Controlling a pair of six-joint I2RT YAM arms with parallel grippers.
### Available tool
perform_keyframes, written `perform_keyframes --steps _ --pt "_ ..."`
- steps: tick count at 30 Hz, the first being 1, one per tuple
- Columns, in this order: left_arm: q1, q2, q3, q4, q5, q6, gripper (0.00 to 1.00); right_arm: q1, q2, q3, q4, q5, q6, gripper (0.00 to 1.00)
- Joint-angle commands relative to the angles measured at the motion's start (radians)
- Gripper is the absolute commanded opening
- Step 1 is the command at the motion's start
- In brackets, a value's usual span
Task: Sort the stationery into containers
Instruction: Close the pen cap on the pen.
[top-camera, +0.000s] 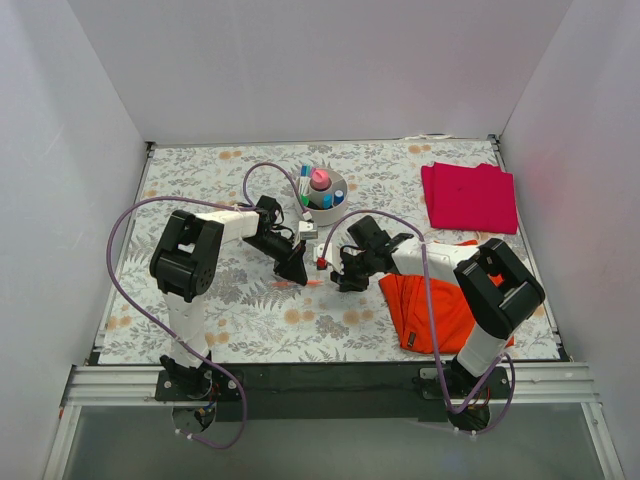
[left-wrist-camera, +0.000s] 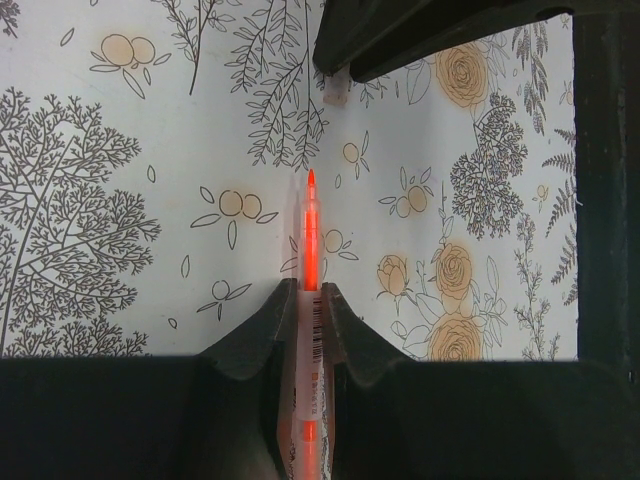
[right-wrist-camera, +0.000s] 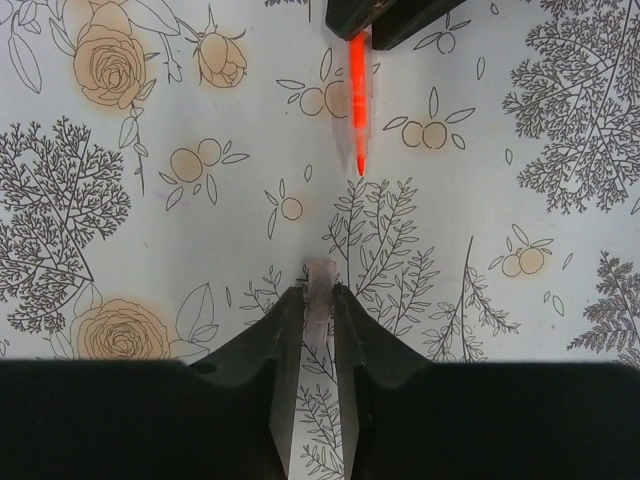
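Note:
My left gripper (left-wrist-camera: 310, 300) is shut on the orange-pink pen (left-wrist-camera: 311, 240), whose bare tip points away from it above the table. My right gripper (right-wrist-camera: 320, 295) is part open around a small translucent pen cap (right-wrist-camera: 320, 280). The two grippers face each other, left (top-camera: 293, 265) and right (top-camera: 338, 270), just in front of the bowl. The pen tip (right-wrist-camera: 358, 100) and the cap are nearly in line, a short gap apart. The cap also shows in the left wrist view (left-wrist-camera: 336, 92). The round off-white bowl (top-camera: 322, 214) holds the pink-capped bottle (top-camera: 320, 180) and some markers.
A folded magenta cloth (top-camera: 468, 195) lies at the back right. An orange cloth (top-camera: 430, 305) lies under the right arm at the front right. White walls close in the flowered table (top-camera: 200, 190) on three sides.

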Motion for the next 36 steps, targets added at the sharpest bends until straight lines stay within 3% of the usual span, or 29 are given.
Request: perform_keyframes --steps 1,4,7,17,36 --pt "0.005 -0.028 0.0 -0.006 -0.071 0.027 0.0 0.006 0.109 -0.096 -0.221 0.097 -0.01 0.28" --pt "0.004 -0.027 0.0 -0.017 -0.066 0.033 0.0 0.005 0.123 -0.103 -0.22 0.105 -0.011 0.25" --pt "0.001 -0.027 0.006 -0.041 -0.045 0.039 0.0 0.005 0.135 -0.096 -0.235 0.096 -0.021 0.02" --pt "-0.004 -0.077 0.025 -0.138 0.095 -0.036 0.0 0.005 -0.024 -0.016 -0.197 0.125 -0.03 0.01" --pt "-0.004 -0.001 -0.037 -0.031 0.184 -0.122 0.0 0.065 -0.039 0.018 0.003 0.162 -0.045 0.01"
